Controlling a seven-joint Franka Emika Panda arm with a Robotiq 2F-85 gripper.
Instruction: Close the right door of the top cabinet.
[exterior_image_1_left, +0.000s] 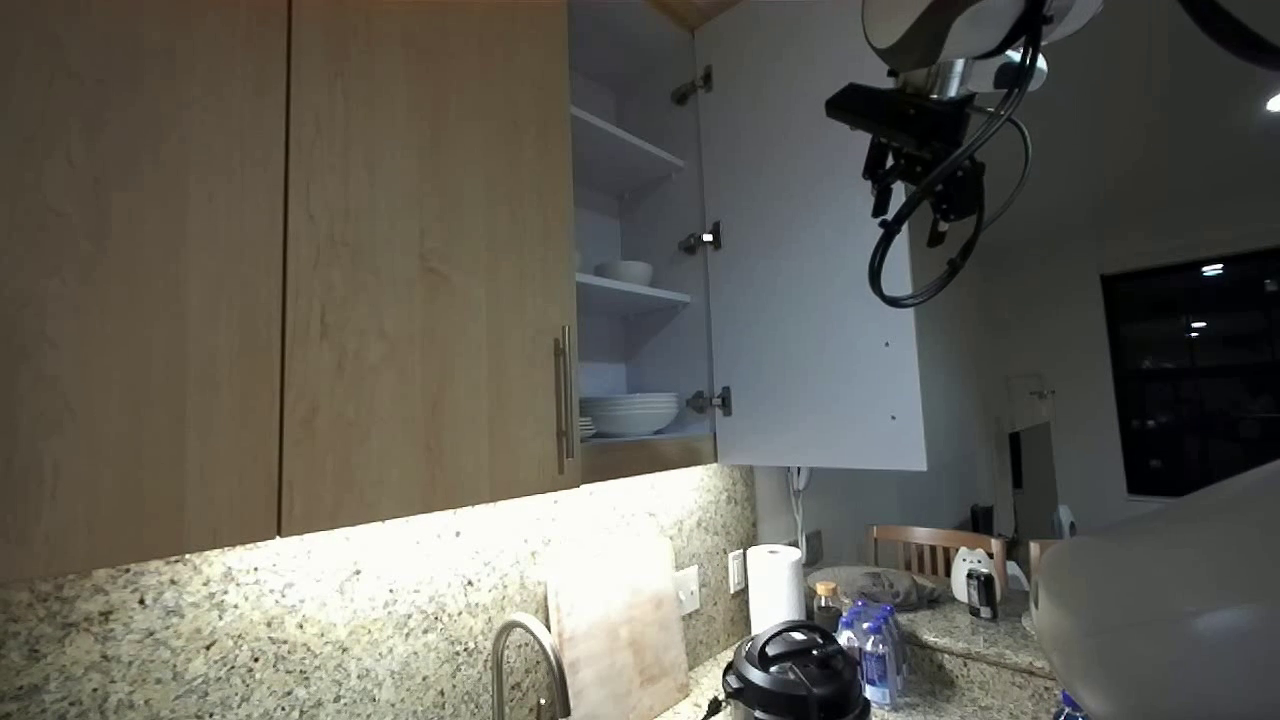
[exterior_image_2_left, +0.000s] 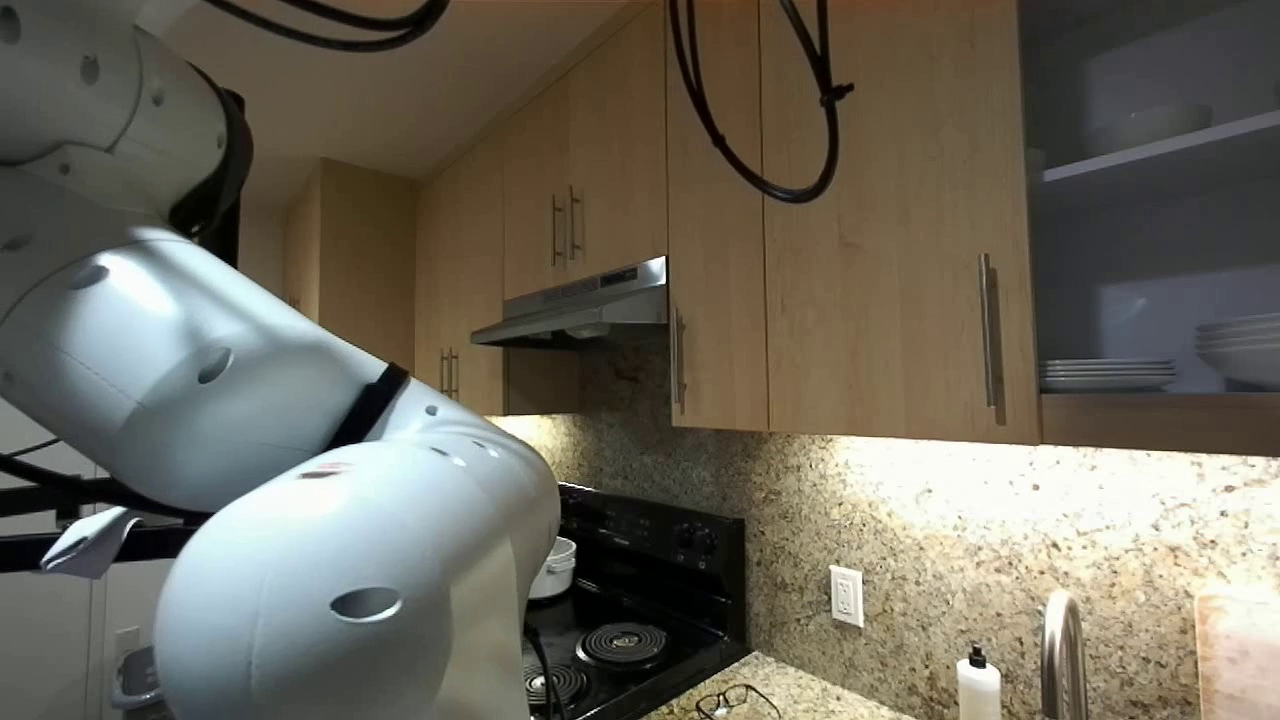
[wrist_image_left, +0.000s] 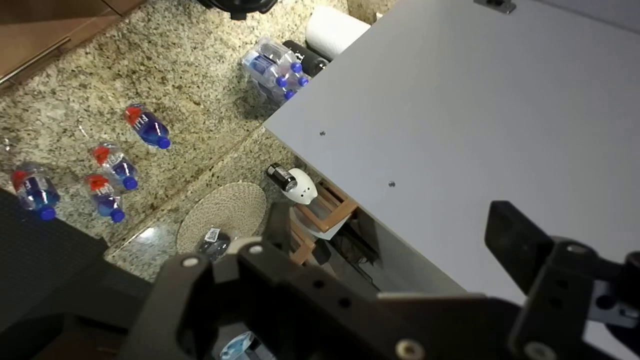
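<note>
Standing open, the right door (exterior_image_1_left: 815, 250) is needing a push home

In an exterior view, the top cabinet (exterior_image_1_left: 660, 345) is showing its white interior because the right door is hanging wide on its hinges (exterior_image_1_left: 705, 238), pale inner face turned to view. White dishes (exterior_image_1_left: 630, 412) are sitting stacked inside, so they are probably not blocking the door. The pincer (exterior_image_1_left: 908, 222) is pointing down near the door's free edge, presumably because a pull there, far from the hinges, is asking little force. In an exterior view, the wider wood door (exterior_image_2_left: 890, 220) is lying shut beside the opening and needing nothing, while the right door and the pincer are lying out of sight. In the wrist view, the pincer's fingers (wrist_image_left: 515, 245) are standing far apart, seemingly holding nothing; one is showing over the inner face, its partner beyond the edge. That spread is likely suiting a hook round the outer face, though whether either finger is touching the door, I am not managing to tell. Water bottles (wrist_image_left: 146, 126) are standing on the bench (wrist_image_left: 195, 60) well below, so the swing is probably not threatening them
</note>
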